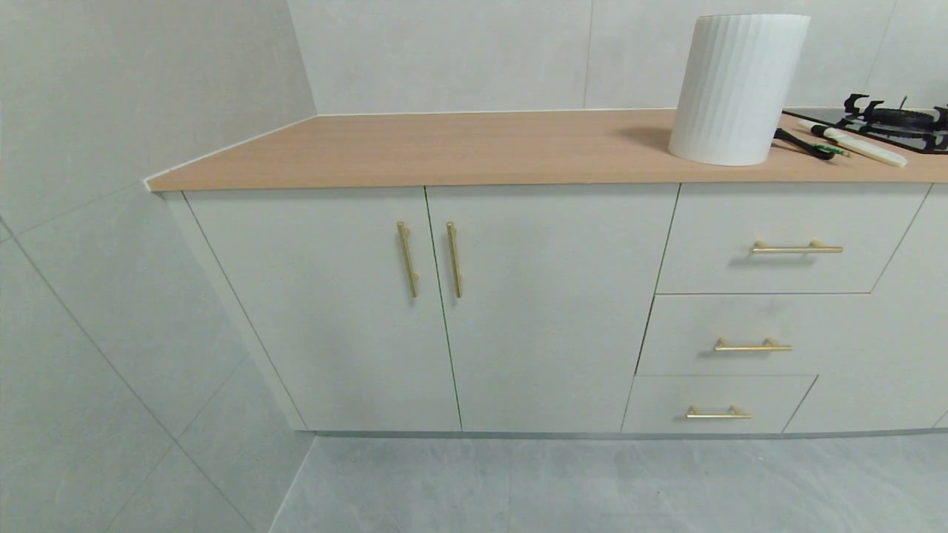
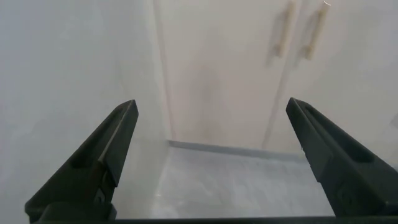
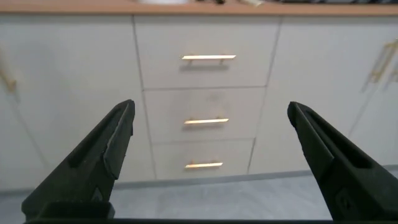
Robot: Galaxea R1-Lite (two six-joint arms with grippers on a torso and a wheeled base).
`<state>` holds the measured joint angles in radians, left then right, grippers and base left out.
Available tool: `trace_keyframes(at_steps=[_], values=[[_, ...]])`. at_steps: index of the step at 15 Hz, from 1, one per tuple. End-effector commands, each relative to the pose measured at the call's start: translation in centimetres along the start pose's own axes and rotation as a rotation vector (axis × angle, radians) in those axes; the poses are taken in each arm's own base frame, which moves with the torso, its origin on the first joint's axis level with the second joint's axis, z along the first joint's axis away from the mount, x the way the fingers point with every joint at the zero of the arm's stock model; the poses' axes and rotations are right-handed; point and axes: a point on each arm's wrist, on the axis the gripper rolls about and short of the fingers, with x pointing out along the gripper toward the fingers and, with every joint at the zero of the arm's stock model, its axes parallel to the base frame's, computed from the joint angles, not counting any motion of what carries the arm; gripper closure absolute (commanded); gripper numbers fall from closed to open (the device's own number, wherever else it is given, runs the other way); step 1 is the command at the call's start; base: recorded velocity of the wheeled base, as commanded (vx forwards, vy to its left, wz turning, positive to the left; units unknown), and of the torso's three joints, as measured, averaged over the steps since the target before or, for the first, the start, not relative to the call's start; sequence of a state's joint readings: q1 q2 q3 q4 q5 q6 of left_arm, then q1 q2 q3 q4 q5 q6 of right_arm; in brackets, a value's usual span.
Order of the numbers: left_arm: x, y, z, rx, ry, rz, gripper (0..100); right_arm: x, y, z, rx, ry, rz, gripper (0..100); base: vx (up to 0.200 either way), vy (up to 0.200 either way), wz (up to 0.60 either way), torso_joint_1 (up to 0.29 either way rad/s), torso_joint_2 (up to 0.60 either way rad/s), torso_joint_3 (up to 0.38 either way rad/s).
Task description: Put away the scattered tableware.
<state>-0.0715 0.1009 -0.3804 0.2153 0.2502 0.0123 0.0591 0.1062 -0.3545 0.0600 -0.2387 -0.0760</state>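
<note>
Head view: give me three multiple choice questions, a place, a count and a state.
1. Where does the white ribbed container stand? A on the countertop B on the floor C in a drawer
2. How many drawers are stacked at the right? A two B three C five
3. The two cabinet doors are: A both shut B one ajar C both wide open
Answers: 1 A, its base rests on the countertop; 2 B, three handles one above another; 3 A, both fronts sit flush.

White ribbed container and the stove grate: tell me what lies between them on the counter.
In the head view, two things lie there: a black-handled utensil and a cream-handled utensil.
</note>
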Motion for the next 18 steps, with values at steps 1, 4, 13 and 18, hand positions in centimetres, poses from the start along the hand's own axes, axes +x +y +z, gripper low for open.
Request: trace_keyframes(at_steps=[1, 4, 13, 18], values=[[-1.1, -0.2, -1.5, 0.041, -0.051, 0.094, 0, -0.9, 0.2, -1.6, 0.001, -0.016, -0.097, 0, 0.000, 0.000, 0.00, 0.000, 0.00, 0.000], [-0.1, -0.3, -3.8, 0.062, 0.031, 0.121, 0, 0.0, 0.6, -6.0, -0.016, 0.088, -0.107, 0, 0.000, 0.000, 0.00, 0.000, 0.00, 0.000], [1.9, -1.3, -8.4, 0.037, 0.065, -0.131, 0, 0.5, 1.6, -9.4, 0.023, 0.177, 0.204, 0, 0.000, 0.000, 0.00, 0.000, 0.00, 0.000], [1.9, -1.3, -8.4, 0.054, 0.061, -0.167, 0, 0.5, 1.6, -9.3, 0.024, 0.175, 0.211, 0, 0.000, 0.000, 0.00, 0.000, 0.00, 0.000]])
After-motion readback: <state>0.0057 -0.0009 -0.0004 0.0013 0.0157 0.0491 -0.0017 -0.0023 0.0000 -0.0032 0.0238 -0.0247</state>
